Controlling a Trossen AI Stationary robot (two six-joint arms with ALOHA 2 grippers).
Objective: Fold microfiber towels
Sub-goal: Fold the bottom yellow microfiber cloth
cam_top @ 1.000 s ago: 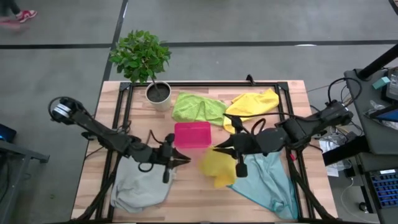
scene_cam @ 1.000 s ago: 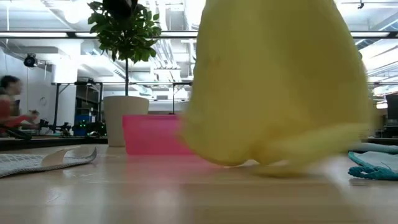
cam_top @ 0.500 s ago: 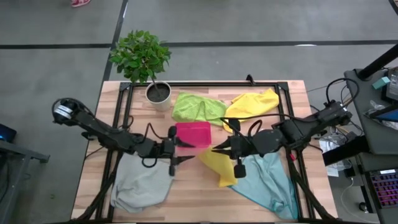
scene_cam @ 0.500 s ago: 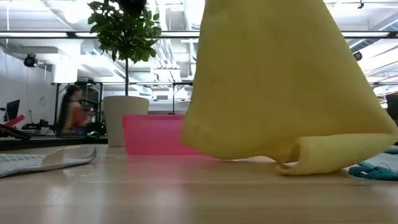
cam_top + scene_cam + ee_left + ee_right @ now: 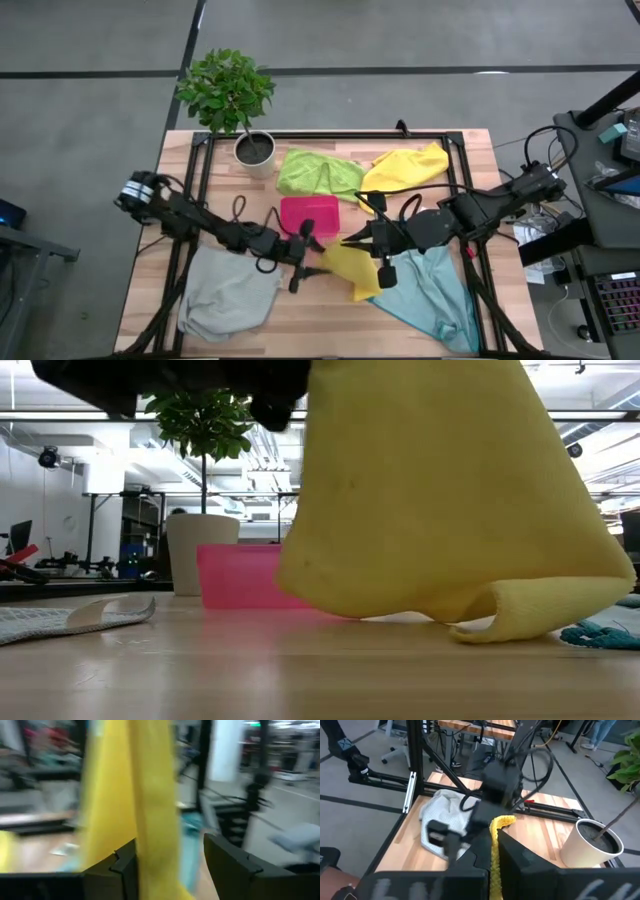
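A yellow towel [image 5: 350, 268] was seen just below the centre of the high view, one corner lifted and pinched between the clenched fingers of the right gripper [image 5: 347, 240], the rest trailing down to the wooden table [image 5: 300, 325]. In the low view the same cloth [image 5: 440, 510] filled the right half of the frame as a hanging sheet, its lower edge curled on the tabletop. The left gripper [image 5: 312, 247] was placed just left of the raised corner, its fingers [image 5: 122, 865] spread apart, with the yellow fabric [image 5: 145, 805] hanging between them in the left wrist view; contact could not be told. A teal-blue towel [image 5: 435, 290] was spread at the lower right of the high view, touching the yellow one. A grey towel [image 5: 228, 300] was crumpled at the lower left. A lime green towel [image 5: 318, 172] and a second yellow towel [image 5: 408, 165] were lying side by side along the upper part of the table. A pink tray [image 5: 309, 214] was set at the centre, just above the left gripper, and a potted plant [image 5: 240, 105] stood at the upper left corner.
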